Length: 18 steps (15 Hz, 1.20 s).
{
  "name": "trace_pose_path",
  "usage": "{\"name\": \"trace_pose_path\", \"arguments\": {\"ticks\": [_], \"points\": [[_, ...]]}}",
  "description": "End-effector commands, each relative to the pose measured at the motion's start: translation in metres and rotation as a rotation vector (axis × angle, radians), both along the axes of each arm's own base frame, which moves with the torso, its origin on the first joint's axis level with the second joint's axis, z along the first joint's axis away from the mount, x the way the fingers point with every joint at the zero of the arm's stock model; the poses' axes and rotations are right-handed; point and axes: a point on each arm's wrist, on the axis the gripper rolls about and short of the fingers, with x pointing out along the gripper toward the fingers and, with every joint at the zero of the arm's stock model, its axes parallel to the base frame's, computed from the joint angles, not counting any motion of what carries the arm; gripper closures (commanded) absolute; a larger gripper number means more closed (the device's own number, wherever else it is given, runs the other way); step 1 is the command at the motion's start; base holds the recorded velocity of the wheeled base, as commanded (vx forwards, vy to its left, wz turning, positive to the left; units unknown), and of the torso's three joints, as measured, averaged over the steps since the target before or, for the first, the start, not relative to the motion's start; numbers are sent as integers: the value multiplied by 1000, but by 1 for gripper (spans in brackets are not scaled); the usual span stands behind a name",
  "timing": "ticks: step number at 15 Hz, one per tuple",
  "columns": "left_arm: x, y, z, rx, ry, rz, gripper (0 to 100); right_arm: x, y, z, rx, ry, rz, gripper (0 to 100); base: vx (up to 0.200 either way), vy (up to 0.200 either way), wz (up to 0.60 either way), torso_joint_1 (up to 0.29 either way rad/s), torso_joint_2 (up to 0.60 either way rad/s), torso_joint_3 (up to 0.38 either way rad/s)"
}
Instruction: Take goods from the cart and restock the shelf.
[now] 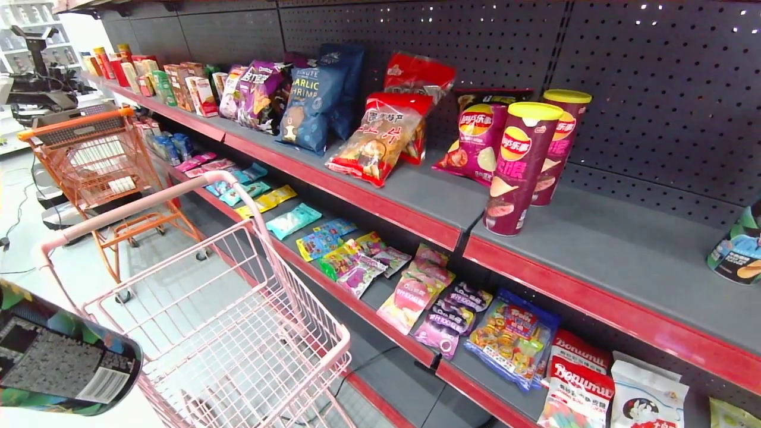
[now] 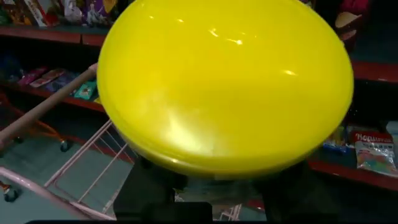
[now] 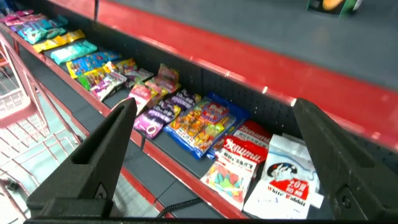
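A green and black chip can (image 1: 59, 356) with a barcode hangs tilted over the left side of the pink cart (image 1: 148, 202). Its yellow lid (image 2: 224, 81) faces the left wrist camera, and my left gripper (image 2: 217, 193) is shut on the can's body below the lid. My right gripper (image 3: 214, 168) stands open with nothing between its fingers, in front of the lower shelf's candy bags (image 3: 199, 121). On the grey upper shelf (image 1: 594, 249) stand two purple chip cans (image 1: 517, 166), and a green can (image 1: 737, 249) stands at the far right.
Snack bags (image 1: 309, 107) line the upper shelf to the left of the purple cans. An orange cart (image 1: 89, 154) stands farther down the aisle. Bare grey shelf lies between the purple cans and the green can.
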Motion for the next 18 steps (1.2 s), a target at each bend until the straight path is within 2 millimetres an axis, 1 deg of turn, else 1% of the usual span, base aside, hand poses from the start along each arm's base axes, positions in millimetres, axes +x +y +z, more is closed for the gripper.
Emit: {"name": "trace_pose_path", "arguments": {"ticks": [1,5,8,11,13,18], "points": [[-4,0,-1,-1,-14,0,100,0,0,0,0,0,0,0,0,0,0,251,-613,-359],[-6,1,-1,-2,-20,8,100,0,0,0,0,0,0,0,0,0,0,192,-439,-261],[-9,1,-6,-2,-22,8,100,0,0,0,0,0,0,0,0,0,0,167,-382,-222],[-13,1,-15,0,-19,9,100,0,0,0,0,0,0,0,0,0,0,32,-80,-39],[-15,2,-21,0,-14,14,100,0,0,0,-2,0,0,0,0,0,-600,12,-10,-5],[-15,2,-28,2,4,15,100,0,0,0,-2,0,0,0,0,0,-600,7,0,1]]}}
